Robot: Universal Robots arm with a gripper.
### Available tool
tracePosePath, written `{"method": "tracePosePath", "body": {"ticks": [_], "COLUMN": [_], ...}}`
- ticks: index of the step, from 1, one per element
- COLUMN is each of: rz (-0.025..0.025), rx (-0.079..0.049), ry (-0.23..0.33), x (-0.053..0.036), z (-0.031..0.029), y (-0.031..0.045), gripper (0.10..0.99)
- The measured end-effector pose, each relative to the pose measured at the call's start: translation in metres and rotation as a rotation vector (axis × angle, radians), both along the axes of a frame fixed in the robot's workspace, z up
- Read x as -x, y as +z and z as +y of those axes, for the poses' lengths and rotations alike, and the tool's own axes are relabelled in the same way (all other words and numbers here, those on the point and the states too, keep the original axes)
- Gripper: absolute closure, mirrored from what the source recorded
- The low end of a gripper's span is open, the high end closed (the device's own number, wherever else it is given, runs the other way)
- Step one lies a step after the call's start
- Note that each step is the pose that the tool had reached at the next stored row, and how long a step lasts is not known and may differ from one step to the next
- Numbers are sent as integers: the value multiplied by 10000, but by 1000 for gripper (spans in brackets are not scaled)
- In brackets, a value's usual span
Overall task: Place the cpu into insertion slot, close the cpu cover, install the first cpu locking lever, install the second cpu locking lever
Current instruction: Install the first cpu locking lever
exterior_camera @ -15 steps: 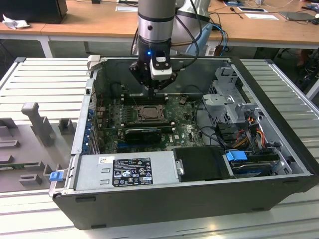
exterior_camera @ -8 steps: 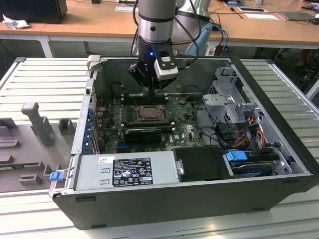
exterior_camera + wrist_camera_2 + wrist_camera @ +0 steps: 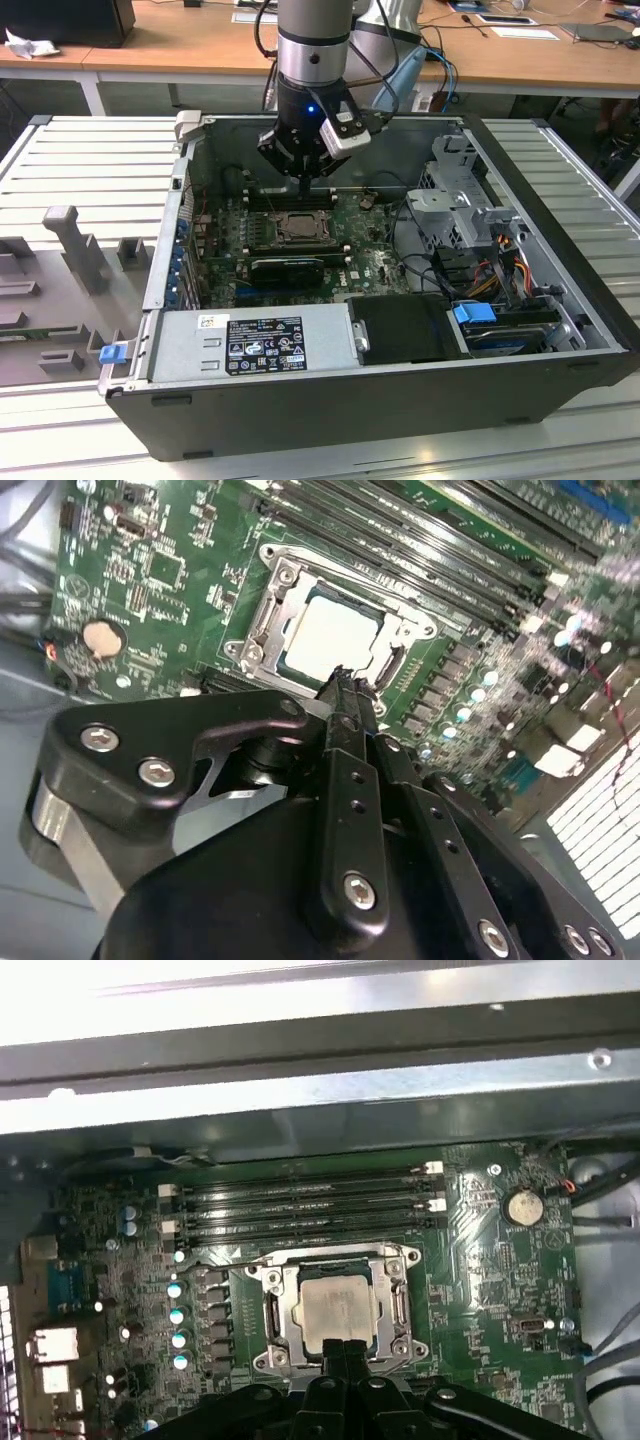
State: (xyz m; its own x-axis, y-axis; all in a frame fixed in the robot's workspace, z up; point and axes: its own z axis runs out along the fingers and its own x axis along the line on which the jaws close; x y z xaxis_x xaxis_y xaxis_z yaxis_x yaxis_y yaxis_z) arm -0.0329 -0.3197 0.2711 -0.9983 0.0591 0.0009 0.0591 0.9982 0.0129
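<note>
The open computer case (image 3: 330, 415) lies on its side. In the exterior view, the power supply (image 3: 250, 345) runs along its nearest wall, with a black box (image 3: 405, 328) at the supply's three o'clock. Beyond them lies the motherboard (image 3: 370, 265). The cpu (image 3: 330, 635) sits in the board's socket, pale face up, and the cpu cover (image 3: 268, 610) lies flat round it as a frame. At three o'clock of the board stands the drive cage (image 3: 465, 200), with cables below it.

The arm comes straight down from twelve o'clock. The gripper (image 3: 305, 186) hangs over the board close to the socket, its jaws together and holding nothing.

Both wrist views look past the gripper's tip to the cpu's bare face inside the frame. The exterior view gives the socket as a dark square. The first wrist view adds the memory slots (image 3: 300, 1205) beyond the socket and a coin cell (image 3: 521, 1205) beside them.
</note>
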Motion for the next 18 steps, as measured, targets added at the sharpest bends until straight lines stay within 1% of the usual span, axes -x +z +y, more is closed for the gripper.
{"method": "tracePosePath", "body": {"ticks": [6,10,18], "rz": [-2,-7,-9], "rx": [-2,-6,-21], "ry": [789,802,843], "x": [7,67,86], "z": [0,-1,-2], "y": [-1,0,0], "gripper": [980,980,980]}}
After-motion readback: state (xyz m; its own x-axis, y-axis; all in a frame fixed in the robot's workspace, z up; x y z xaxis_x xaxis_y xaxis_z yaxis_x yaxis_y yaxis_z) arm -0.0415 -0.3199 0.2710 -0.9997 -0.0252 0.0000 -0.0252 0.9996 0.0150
